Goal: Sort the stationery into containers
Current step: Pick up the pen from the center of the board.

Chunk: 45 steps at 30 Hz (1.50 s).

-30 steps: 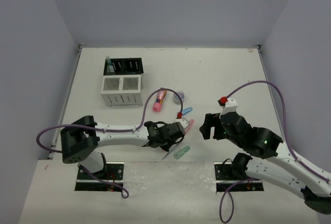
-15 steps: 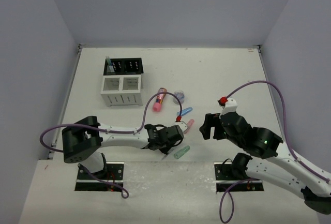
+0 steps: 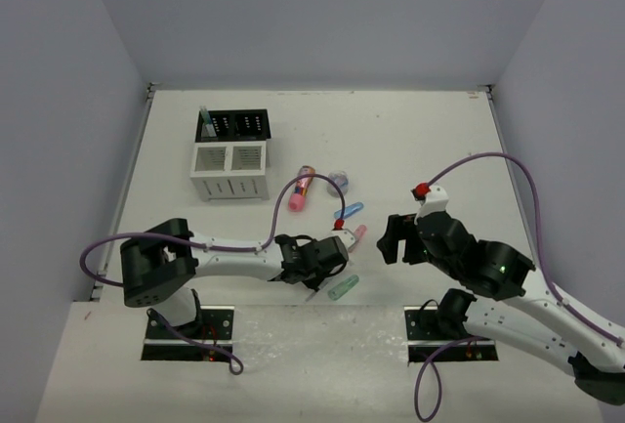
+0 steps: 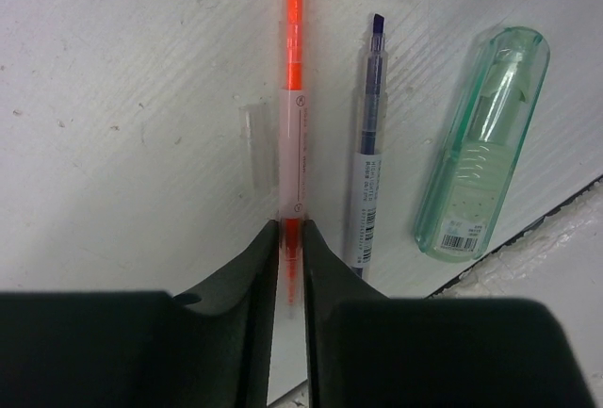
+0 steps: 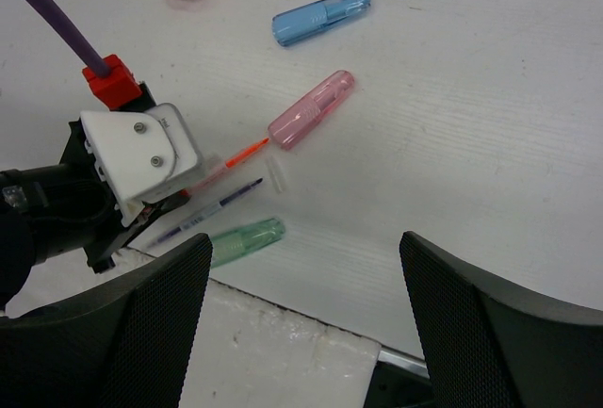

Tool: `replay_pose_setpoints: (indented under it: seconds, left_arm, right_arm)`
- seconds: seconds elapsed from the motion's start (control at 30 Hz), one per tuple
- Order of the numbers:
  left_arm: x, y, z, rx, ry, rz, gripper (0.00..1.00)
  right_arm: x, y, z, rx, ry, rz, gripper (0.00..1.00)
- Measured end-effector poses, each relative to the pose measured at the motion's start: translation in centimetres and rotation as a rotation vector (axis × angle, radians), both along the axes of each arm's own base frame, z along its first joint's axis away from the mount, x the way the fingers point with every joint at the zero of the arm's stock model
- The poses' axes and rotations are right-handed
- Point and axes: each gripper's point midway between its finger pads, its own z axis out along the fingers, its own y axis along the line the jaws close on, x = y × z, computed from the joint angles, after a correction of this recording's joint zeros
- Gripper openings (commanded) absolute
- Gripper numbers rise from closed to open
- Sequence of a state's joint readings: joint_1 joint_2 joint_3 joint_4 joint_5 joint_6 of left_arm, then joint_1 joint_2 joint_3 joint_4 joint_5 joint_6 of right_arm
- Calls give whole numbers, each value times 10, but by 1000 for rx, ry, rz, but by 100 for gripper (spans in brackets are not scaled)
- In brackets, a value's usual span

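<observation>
- Left end effector (image 4: 292,238): clamped on one end of orange pen (image 4: 293,97).
- Orange pen: flat on worktop (image 4: 122,97), close to near edge.
- Blue pen (image 4: 367,172): just beside orange pen, roughly parallel.
- Green capsule (image 4: 480,144): next over.
- Right end effector (image 5: 303,248): fingers set wide apart, nothing gripped.
- Organiser (image 3: 231,154): well apart, far left.

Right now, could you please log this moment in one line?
left gripper: jaws closed on orange pen | right gripper: jaws open, empty | blue pen, green capsule: untouched
</observation>
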<state>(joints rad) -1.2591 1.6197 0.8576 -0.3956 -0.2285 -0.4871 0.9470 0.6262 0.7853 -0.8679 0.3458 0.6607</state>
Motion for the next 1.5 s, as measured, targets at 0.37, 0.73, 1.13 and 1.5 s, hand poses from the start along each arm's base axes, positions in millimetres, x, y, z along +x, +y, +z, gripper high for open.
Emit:
replay_pose_setpoints:
  seconds: [0.37, 0.73, 1.13, 1.5]
  left_arm:
    - [0, 0, 1, 4, -1, -5, 0]
    - [10, -24, 45, -99, -48, -6, 0]
    - [47, -17, 113, -165, -223, 107, 0]
    - [107, 75, 203, -278, -444, 423, 0]
  right_arm:
    - [-1, 1, 3, 13, -9, 13, 82]
    - [-1, 2, 1, 10, -1, 15, 82]
    - [-2, 6, 4, 28, -2, 26, 79]
    - [9, 43, -29, -26, 99, 80, 65]
